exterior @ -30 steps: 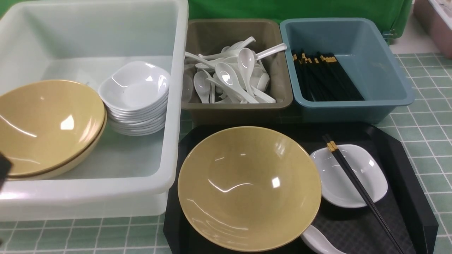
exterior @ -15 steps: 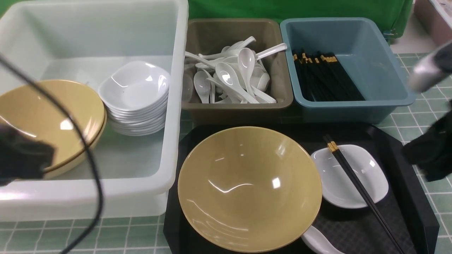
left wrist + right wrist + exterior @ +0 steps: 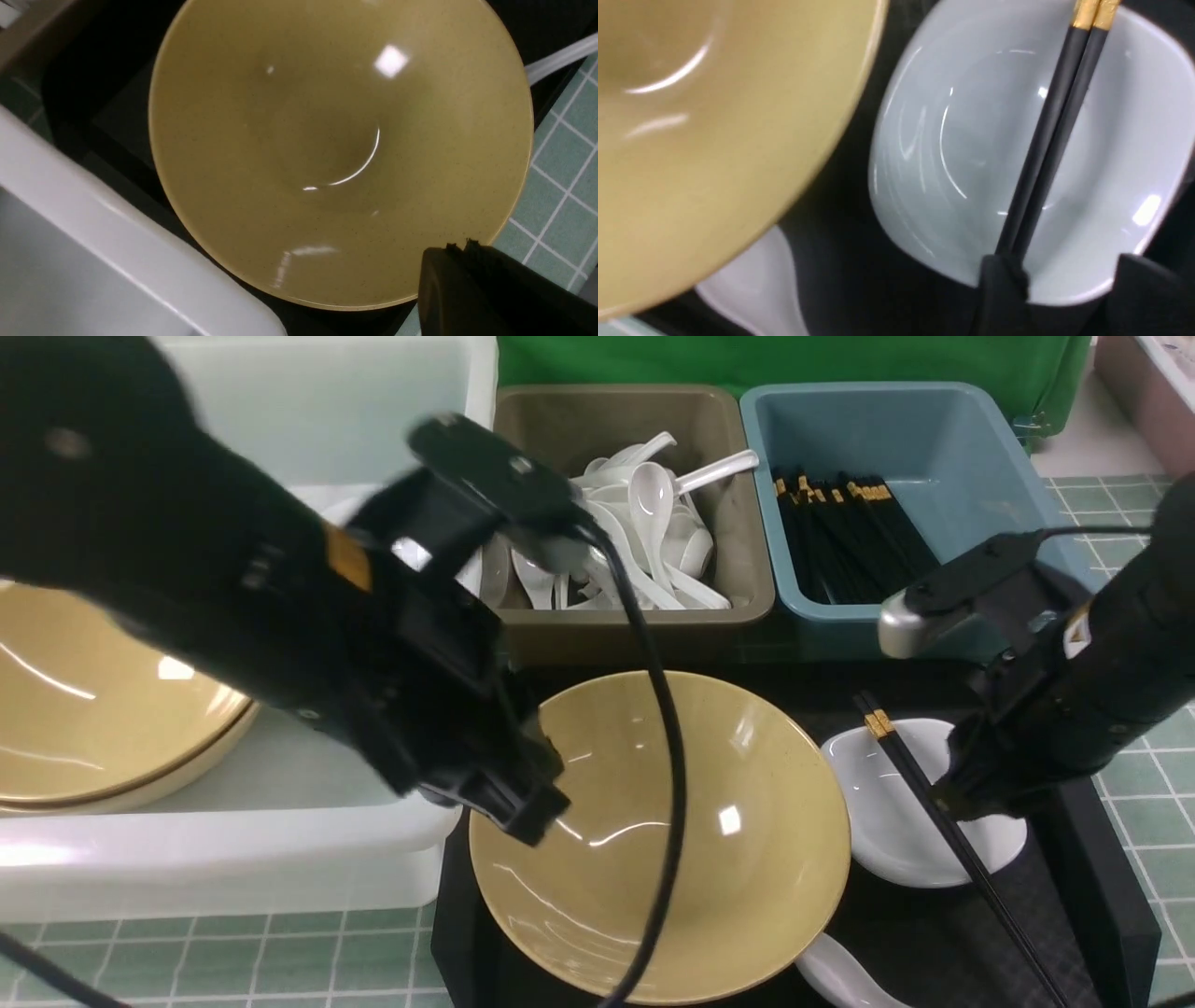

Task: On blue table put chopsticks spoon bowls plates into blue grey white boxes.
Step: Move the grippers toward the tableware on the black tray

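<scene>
A tan bowl sits on the black tray; it fills the left wrist view. My left gripper hangs over the bowl's left rim, shut and empty. A white plate lies right of the bowl with a pair of black chopsticks across it. My right gripper is open just above the plate's right rim, one finger next to the chopsticks. A white spoon lies by the bowl's near right edge.
The white box at left holds tan bowls; my left arm hides its plate stack. The grey box holds spoons, the blue box holds chopsticks. The black tray rests on the tiled table.
Both arms have swung into view. The left arm came in over the bowl's left rim. The right arm came down over the plate and chopsticks. The dishes have not moved.
</scene>
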Action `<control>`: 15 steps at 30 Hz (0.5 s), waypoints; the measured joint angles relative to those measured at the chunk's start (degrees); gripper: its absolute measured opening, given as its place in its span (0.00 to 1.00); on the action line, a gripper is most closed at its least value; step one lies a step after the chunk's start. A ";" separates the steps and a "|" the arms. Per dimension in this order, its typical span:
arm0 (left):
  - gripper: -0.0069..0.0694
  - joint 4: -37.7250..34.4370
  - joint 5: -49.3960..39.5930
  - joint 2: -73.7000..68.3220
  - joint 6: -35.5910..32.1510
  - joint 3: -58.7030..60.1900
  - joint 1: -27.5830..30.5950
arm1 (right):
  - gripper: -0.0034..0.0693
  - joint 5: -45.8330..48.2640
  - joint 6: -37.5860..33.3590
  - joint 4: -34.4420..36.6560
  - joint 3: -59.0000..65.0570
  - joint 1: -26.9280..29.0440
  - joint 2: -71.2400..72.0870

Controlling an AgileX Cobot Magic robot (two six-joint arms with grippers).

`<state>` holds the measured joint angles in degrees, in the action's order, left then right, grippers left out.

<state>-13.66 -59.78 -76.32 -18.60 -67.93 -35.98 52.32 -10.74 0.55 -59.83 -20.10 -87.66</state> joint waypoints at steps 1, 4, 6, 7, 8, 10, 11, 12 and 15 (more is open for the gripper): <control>0.09 0.15 -0.17 -0.70 0.00 0.00 -0.11 | 0.63 -0.62 0.13 -0.06 0.00 0.00 -1.17; 0.09 0.63 -0.62 -1.55 0.00 0.00 -0.11 | 0.67 -1.83 0.34 -0.19 0.00 0.00 -3.56; 0.09 1.49 -0.82 -1.69 0.00 0.00 -0.13 | 0.69 -3.65 0.92 -0.55 0.00 0.00 -5.61; 0.09 1.88 -0.82 -1.69 0.00 0.00 -0.19 | 0.69 -4.39 1.58 -0.55 -0.05 0.00 -6.44; 0.09 2.07 -0.82 -1.69 0.00 -0.05 -0.20 | 0.69 -4.68 1.80 -0.55 -0.05 0.00 -6.73; 0.09 2.74 -0.82 -1.69 0.00 -0.11 -0.32 | 0.69 -6.42 3.53 -1.16 -0.05 0.00 -8.33; 0.09 2.97 -0.87 -1.69 0.00 -0.23 -0.38 | 0.69 -7.25 4.40 -1.38 -0.05 0.00 -9.02; 0.09 3.04 -0.87 -1.69 0.00 -0.25 -0.38 | 0.69 -7.73 4.76 -1.46 -0.05 0.00 -9.34; 0.09 3.08 -0.87 -1.69 0.00 -0.30 -0.38 | 0.64 -8.99 6.27 -1.52 -0.05 0.00 -10.01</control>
<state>-10.59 -60.64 -78.01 -18.60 -68.23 -36.36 43.33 -4.47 -0.96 -59.88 -20.10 -97.66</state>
